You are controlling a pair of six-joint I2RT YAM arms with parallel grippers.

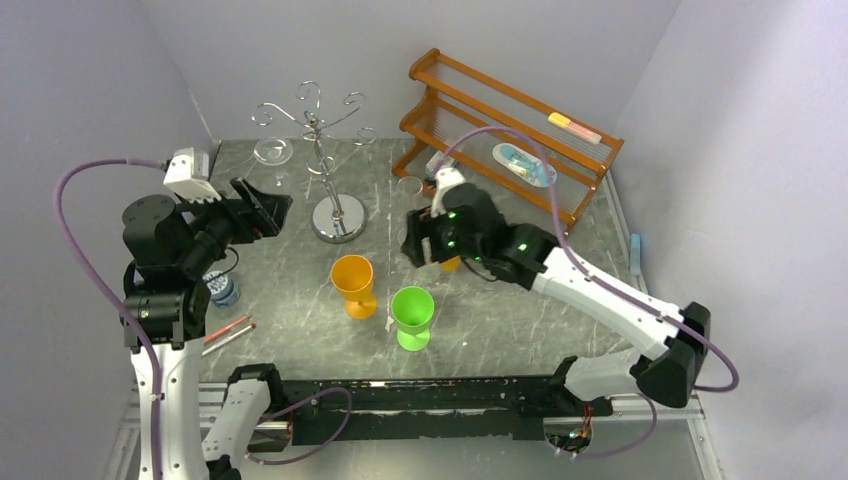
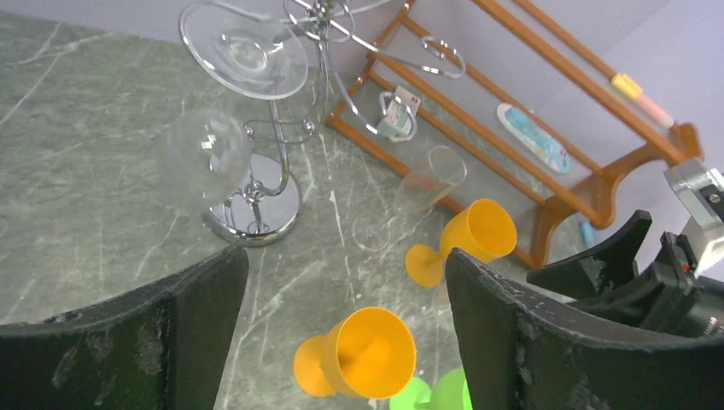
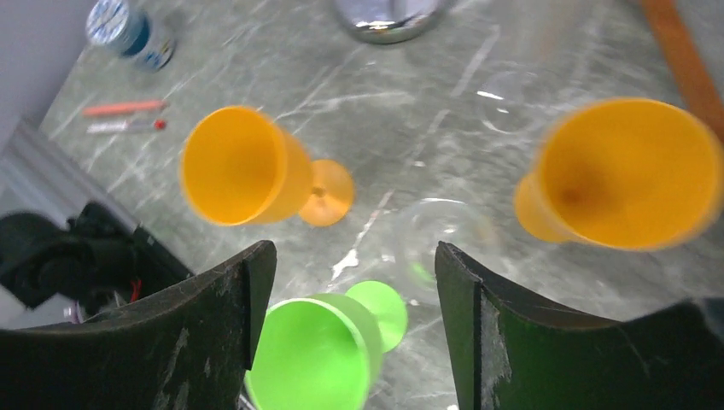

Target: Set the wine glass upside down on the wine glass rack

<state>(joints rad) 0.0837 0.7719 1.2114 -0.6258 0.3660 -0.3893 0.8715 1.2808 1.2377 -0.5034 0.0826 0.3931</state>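
The silver wire rack [image 1: 337, 218] stands at the back left, and its mirrored base also shows in the left wrist view [image 2: 256, 209]. A clear wine glass [image 1: 273, 151] hangs upside down from one scroll arm [image 2: 207, 154]. A second clear glass [image 1: 410, 186] stands on the table by the wooden shelf [image 2: 431, 179]. It shows faintly at the top right of the right wrist view [image 3: 435, 232]. My left gripper [image 1: 262, 210] is open and empty, left of the rack base [image 2: 346, 256]. My right gripper [image 1: 420, 240] is open and empty, just in front of the standing glass [image 3: 354, 256].
An orange goblet [image 1: 352, 280], a green goblet [image 1: 412, 312] and a second orange goblet [image 2: 478, 235] stand mid-table. The brown two-tier shelf [image 1: 510, 130] is at the back right. A small bottle [image 1: 222, 288] and pens [image 1: 228, 330] lie by the left arm.
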